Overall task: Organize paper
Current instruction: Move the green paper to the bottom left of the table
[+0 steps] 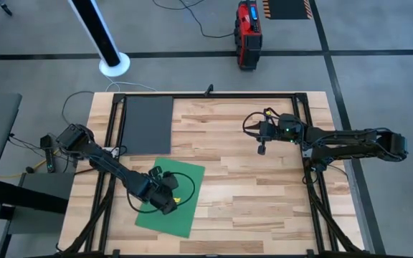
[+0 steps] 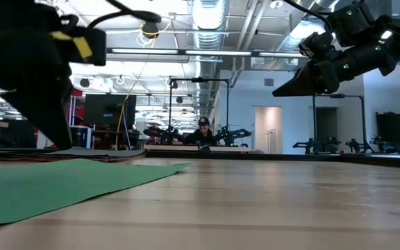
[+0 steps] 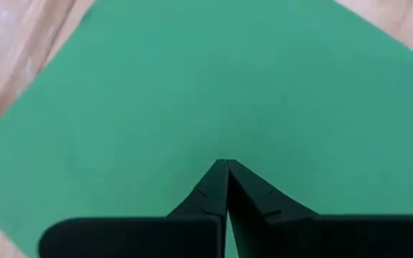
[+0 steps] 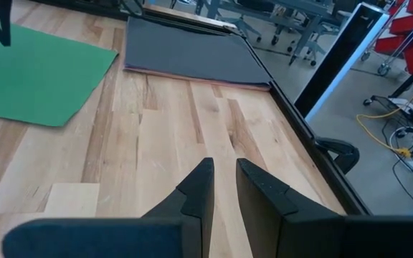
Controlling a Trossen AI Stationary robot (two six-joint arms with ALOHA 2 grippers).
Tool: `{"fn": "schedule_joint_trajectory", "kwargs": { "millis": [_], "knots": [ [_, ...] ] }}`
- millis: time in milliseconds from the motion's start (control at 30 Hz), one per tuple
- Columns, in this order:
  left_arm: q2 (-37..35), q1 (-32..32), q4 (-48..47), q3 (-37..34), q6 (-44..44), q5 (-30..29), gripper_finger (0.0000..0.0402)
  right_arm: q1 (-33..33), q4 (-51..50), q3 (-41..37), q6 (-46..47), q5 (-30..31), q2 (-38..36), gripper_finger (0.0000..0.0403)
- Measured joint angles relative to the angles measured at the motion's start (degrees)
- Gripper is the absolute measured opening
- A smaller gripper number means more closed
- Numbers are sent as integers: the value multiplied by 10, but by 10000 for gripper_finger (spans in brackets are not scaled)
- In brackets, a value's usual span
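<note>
A green sheet of paper (image 1: 189,209) lies flat and askew on the table's near left, also in the low view (image 2: 47,184). My left gripper (image 3: 226,165) hovers shut just above its middle. A stack of paper with a dark grey sheet on top (image 1: 148,124) lies squared in the far left corner; a pinkish edge shows beneath it (image 4: 192,74). My right gripper (image 1: 262,149) hangs above bare wood in the far middle-right, its fingers (image 4: 224,168) a narrow gap apart with nothing between them. My left gripper holds its shut fingertips (image 3: 217,179) just above the green sheet's middle (image 3: 224,147), coming from above and slanting down. The sheet lies flat on the table under them, as the low view shows (image 2: 67,147).
A black frame rail (image 1: 214,95) runs along the table's far edge and down both sides. Bare wood (image 1: 257,201) fills the middle and right of the table. A red device (image 1: 247,34) and a white pole base (image 1: 113,64) stand on the floor beyond.
</note>
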Motion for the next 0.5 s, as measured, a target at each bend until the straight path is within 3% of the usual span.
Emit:
{"fn": "schedule_joint_trajectory", "kwargs": {
  "millis": [500],
  "knots": [
    [-2, -1, 150, -93, -37, 1, 0, 0, 0, 0, 0, 0, 0, 59]
  ]
}}
